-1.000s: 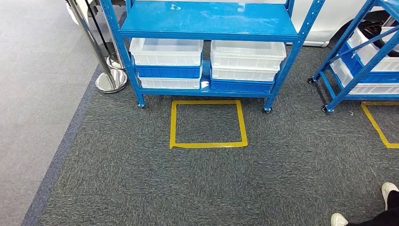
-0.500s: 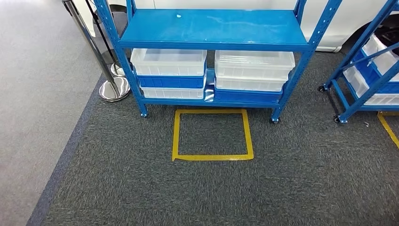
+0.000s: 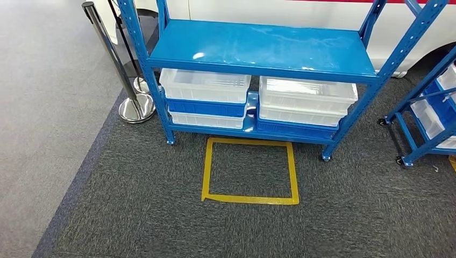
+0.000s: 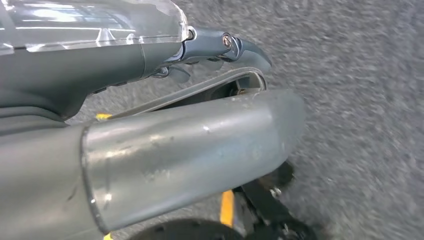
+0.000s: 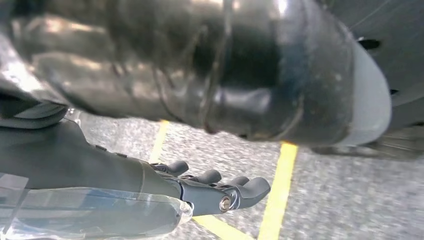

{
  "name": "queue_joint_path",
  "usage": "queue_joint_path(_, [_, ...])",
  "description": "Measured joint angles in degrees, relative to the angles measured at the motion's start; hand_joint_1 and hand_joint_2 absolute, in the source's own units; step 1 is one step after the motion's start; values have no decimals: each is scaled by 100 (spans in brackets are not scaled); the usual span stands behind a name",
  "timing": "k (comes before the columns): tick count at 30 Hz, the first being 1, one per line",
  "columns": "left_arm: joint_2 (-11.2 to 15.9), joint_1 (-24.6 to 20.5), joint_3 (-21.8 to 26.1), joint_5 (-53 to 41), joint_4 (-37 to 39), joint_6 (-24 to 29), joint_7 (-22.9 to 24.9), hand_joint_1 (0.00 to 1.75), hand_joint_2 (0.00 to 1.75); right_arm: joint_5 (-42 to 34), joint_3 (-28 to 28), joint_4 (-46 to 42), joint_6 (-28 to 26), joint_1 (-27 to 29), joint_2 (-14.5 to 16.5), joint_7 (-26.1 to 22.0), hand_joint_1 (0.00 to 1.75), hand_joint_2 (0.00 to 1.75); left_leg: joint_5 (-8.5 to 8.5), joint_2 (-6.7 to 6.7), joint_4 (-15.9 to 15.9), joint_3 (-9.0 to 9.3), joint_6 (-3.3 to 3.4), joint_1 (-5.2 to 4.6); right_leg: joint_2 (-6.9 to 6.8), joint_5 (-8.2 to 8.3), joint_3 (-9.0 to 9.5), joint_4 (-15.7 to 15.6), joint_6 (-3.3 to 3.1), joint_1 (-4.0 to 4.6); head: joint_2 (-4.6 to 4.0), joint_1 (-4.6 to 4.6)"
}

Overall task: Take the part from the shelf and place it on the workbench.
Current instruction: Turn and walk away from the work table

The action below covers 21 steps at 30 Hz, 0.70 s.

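While I stand facing the blue metal shelf unit on castors [image 3: 258, 48], both my arms hang at my sides over the dark grey carpet [image 3: 134, 209]. My right hand [image 5: 150, 185] holds nothing; its dark fingers [image 5: 215, 192] lie side by side, loosely extended with the tips bent a little, above a strip of yellow tape on the floor. My left hand [image 4: 150, 60] also hangs over the carpet, with one dark finger curving forward; how the rest of its fingers lie I cannot tell, since the arm's grey cover hides much of them.

I cannot make out the part, so I cannot tell where it lies, which way it points or how its long axis runs. The shelf's upper board is glossy, with a pale glint near its left front edge. On the lower board stand two stacks of bins: on the left a translucent white plastic bin [image 3: 207, 85] on a blue plastic bin [image 3: 204, 107], on the right another translucent white bin [image 3: 306, 92] topping a similar stack. Their contents are too faint to read.

A square of yellow floor tape [image 3: 250, 200] lies just in front of the shelf. A chrome stanchion post [image 3: 110, 51] stands just beside its left leg, at the carpet's edge. A second blue rack [image 3: 417, 137] stands to the right.
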Motion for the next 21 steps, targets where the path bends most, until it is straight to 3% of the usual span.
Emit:
queue_joint_path(1, [-7, -4, 1, -7, 1, 2, 3, 0, 0, 2, -6, 0, 0, -1, -1, 1, 0, 0, -78, -7, 1, 47, -34, -4, 6, 344, -5, -159, -48, 15, 0, -1])
queue_joint_path(2, [-12, -10, 1, -15, 1, 5, 4, 0, 0, 4, -11, 0, 0, -8, -1, 2, 0, 0, -125, -10, 9, 93, -71, -7, 11, 524, -3, -231, -99, 32, 0, -2])
queue_joint_path(5, [-15, -49, 1, -34, -1, 16, 4, 0, 0, 9, -19, -1, 2, -27, 3, 2, 0, 0, -41, 15, 269, 61, -172, -5, 16, 448, 171, -333, -232, 19, 0, -6])
queue_joint_path(7, [-20, -73, 1, -42, -2, 17, 3, 0, 0, 10, -25, -2, 4, -28, 7, 1, 0, 0, -12, 58, 902, -309, -230, 13, 3, 384, 354, -439, -292, -8, 1, -10])
queue_joint_path(9, [-26, -74, 1, -46, -2, 18, 3, 0, 0, 11, -34, -2, 10, -32, 8, 1, 0, 0, -307, 89, 1525, -802, -286, 44, 0, 290, 516, -499, -313, -13, -1, -14])
queue_joint_path(10, [-27, -68, 1, -46, -2, 20, 4, 0, 0, 12, -39, -2, 13, -32, 10, 1, 0, 0, -506, 99, 1671, -999, -306, 57, 4, 231, 596, -511, -308, -16, -1, -14])
queue_joint_path(11, [-26, -60, 1, -46, -2, 21, 5, 0, 0, 14, -43, -2, 15, -29, 10, 1, 0, 0, -631, 108, 1671, -1131, -319, 64, 8, 165, 681, -515, -301, -19, 0, -14])
queue_joint_path(12, [-26, -54, 1, -46, -2, 24, 5, 0, 0, 18, -45, -2, 15, -25, 11, 1, 0, 0, -606, 116, 1521, -1194, -323, 67, 11, 96, 773, -516, -289, -22, 0, -14])
queue_joint_path(13, [-25, -47, 2, -46, -2, 26, 5, 0, 0, 22, -47, -2, 15, -22, 11, 1, 0, 0, -405, 123, 1241, -1200, -316, 68, 11, 25, 867, -517, -274, -24, 1, -14])
queue_joint_path(15, [-22, -27, 3, -46, -2, 28, 5, 0, 0, 28, -50, -1, 15, -15, 14, 1, 0, 0, 294, 148, 596, -1157, -271, 53, 12, -111, 1010, -518, -228, -17, 0, -13])
queue_joint_path(16, [-22, -19, 3, -48, -2, 29, 9, 0, 0, 30, -54, 0, 15, -22, 17, 1, 0, 0, 544, 158, 394, -1137, -238, 37, 15, -171, 1051, -520, -194, -10, -1, -12])
queue_joint_path(17, [-22, -13, 4, -49, -2, 30, 13, 0, 0, 31, -61, 1, 15, -29, 20, 0, 0, 0, 684, 163, 290, -1130, -199, 21, 18, -206, 1093, -511, -152, -4, -1, -11])
queue_joint_path(20, [-28, -12, 5, -51, -2, 34, 17, 0, 0, 35, -83, -2, 15, -45, 21, -2, 0, 0, 682, 135, 204, -999, -74, 22, 14, -202, 1139, -376, -47, -2, -1, -10])
queue_joint_path(21, [-29, -13, 5, -51, -2, 34, 16, 0, 0, 36, -87, -2, 15, -47, 20, -3, 0, 0, 669, 129, 175, -932, -35, 28, 12, -218, 1061, -210, -29, -6, -1, -7])
